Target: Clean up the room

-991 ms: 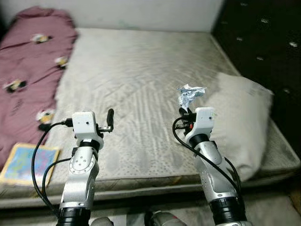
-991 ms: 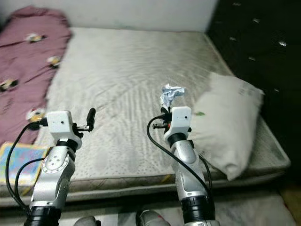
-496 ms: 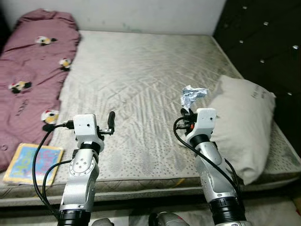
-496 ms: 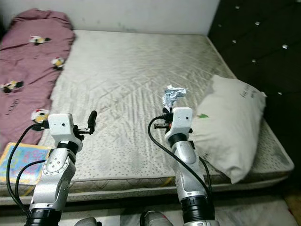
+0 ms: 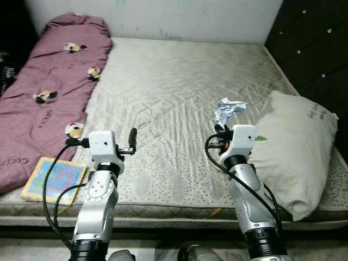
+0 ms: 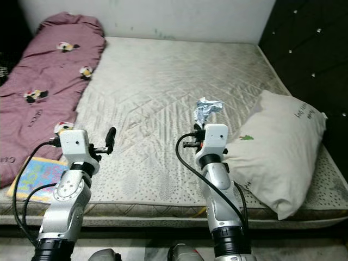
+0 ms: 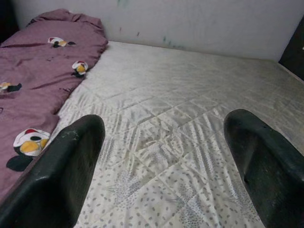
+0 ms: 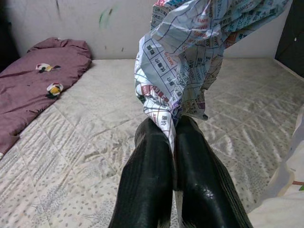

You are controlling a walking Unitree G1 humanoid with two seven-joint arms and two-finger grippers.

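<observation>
From the head views, the right gripper (image 5: pixel 219 129) is clamped on a crumpled wrapper (image 5: pixel 227 109) held above the mattress (image 5: pixel 179 76), beside the pillow (image 5: pixel 296 147). The left gripper (image 5: pixel 132 140) hovers with nothing in it.

Left wrist view — fingers (image 7: pixel 61 173) spread wide over the bare quilting.

Right wrist view — fingertips (image 8: pixel 151 137) pinch the wrapper's lower end; its long axis runs upright, away from the fingers.

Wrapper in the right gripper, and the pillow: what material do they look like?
Wrapper: thin printed paper or film, crumpled, with sharp creases and small grid print; the head views show a silvery sheen, so possibly foil-backed. The right gripper pinches its tail. Pillow: soft matte off-white woven fabric, sagging, with small printed marks.
</observation>
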